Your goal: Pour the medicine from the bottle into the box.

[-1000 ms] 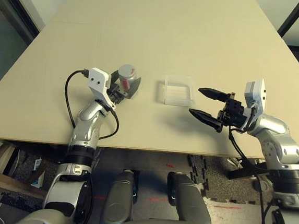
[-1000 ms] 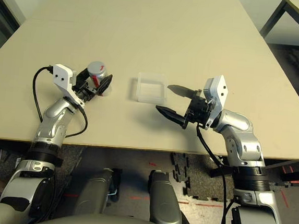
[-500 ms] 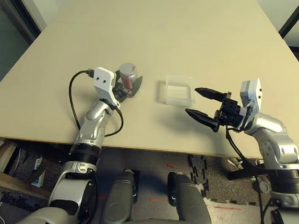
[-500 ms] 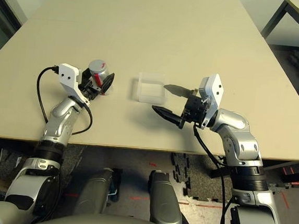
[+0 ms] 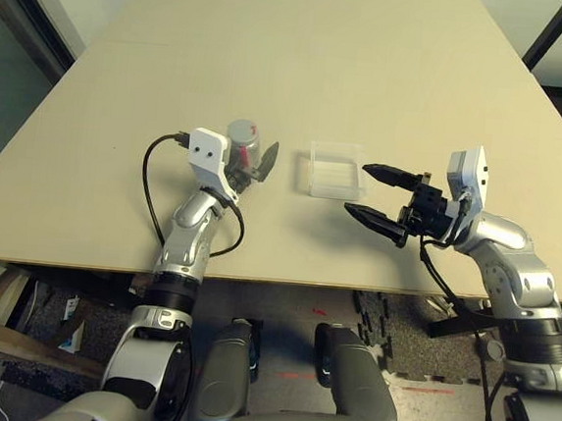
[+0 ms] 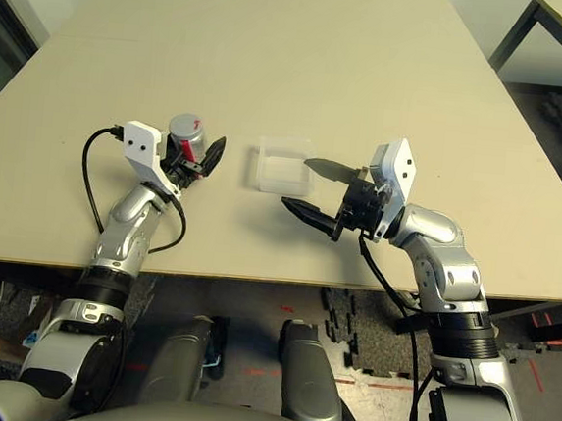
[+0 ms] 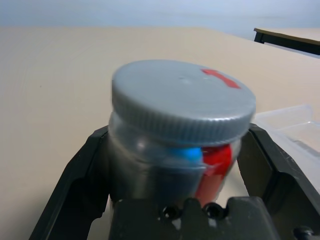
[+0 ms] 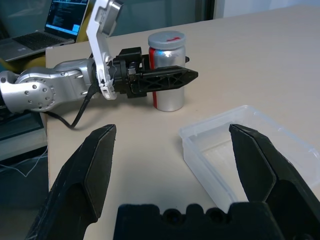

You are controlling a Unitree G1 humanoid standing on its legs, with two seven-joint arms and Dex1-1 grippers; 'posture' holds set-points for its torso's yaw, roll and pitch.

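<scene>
Bottle: the bottle (image 5: 243, 144) stands upright on the desk (image 5: 304, 65), grey cap on top, red stripe down its side, a short way to the left of the box
Left pincer: the left pincer (image 5: 254, 159) sits around the bottle with a black finger on either side of it; the fingers (image 7: 75, 190) look spread a little wider than the bottle, and from the wrist view I cannot tell whether they press on it
Box: the box (image 5: 335, 170) of clear plastic lies flat on the desk, open side up, between the two arms; nothing can be made out inside it
Right pincer: the right pincer (image 5: 379, 193) hangs just to the right of the box, its two fingers wide apart and gripping nothing, tips pointing towards the box and bottle
Medicine: something blue and red shows through the bottle wall in the left wrist view, too blurred to say what it is
Laptop: a laptop (image 8: 62, 17) sits in the background of the right wrist view
</scene>
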